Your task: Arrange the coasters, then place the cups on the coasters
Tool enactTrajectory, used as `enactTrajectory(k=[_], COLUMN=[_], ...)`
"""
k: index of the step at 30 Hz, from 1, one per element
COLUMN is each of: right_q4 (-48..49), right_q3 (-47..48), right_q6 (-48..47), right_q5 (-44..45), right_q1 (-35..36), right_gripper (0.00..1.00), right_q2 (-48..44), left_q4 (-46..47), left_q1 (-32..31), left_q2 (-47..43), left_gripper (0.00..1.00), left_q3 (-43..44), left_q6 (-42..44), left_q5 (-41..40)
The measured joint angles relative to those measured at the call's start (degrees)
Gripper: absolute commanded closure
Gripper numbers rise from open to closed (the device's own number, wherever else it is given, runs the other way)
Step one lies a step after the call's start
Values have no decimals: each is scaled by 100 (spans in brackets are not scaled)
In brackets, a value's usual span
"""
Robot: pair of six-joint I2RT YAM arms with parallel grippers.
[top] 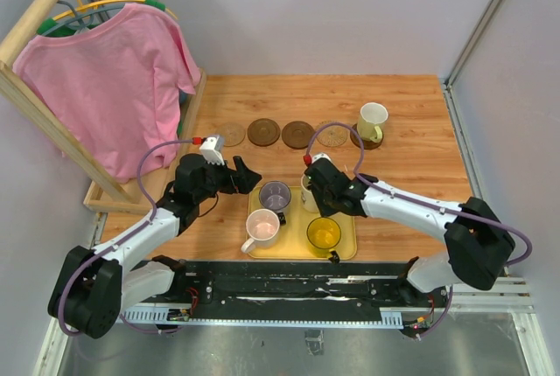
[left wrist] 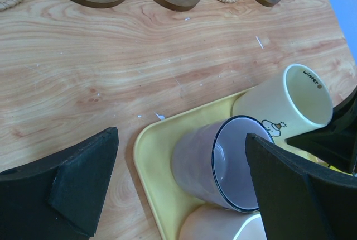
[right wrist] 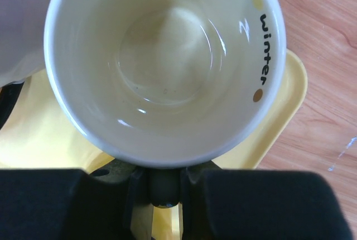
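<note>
The cream cup (right wrist: 167,56) fills your right wrist view, mouth up and empty, with "winter" printed inside its rim. Your right jaws are closed on the handle at its near side, one pad pinching it from each side. The cup is over the middle of the yellow tray's far edge; you cannot tell from these views whether its base touches the tray.

Your left jaws stand wide open and hold nothing. They hover above the tray's far left corner, with the purple-grey cup (left wrist: 203,164) just beside the right-hand finger (left wrist: 290,195). That cup stands on the tray, close against the cream one.

Nearer the arm bases, the pale pink cup (top: 262,229) and the translucent yellow cup (top: 324,234) stand side by side on the tray.

Beyond the tray, the five coasters lie in a row across the wooden surface (top: 411,184). From left to right they are the tan coaster (top: 232,134), two dark brown coasters (top: 263,132) (top: 297,134), a second tan one (top: 332,135) and the last dark coaster (top: 356,141). The pale-green cup (top: 372,121) stands upright on that last one.

To the far left, a pink shirt (top: 114,87) hangs on a wooden rack (top: 35,114).
</note>
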Motion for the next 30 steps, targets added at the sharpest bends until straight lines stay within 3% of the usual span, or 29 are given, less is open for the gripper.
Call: enactTrajectory(k=[12,17,30], right_q4=[-162,13,1300], right_q3=[131,315,973], right_q6=[-535,-863,-1777], right_q5=[654,704,31], right_q1=[-24,-446,-2114], right_gripper=[99,99,99], right_q2=[-826,-809,708], left_q4=[15,52,267], left_q1=[0,0,-2], left_q2=[-44,-39,289], left_gripper=[0,0,0], left_q3=[0,0,87], left_q6=[-2,-4,-28], left_q5=[-11,-11,-195])
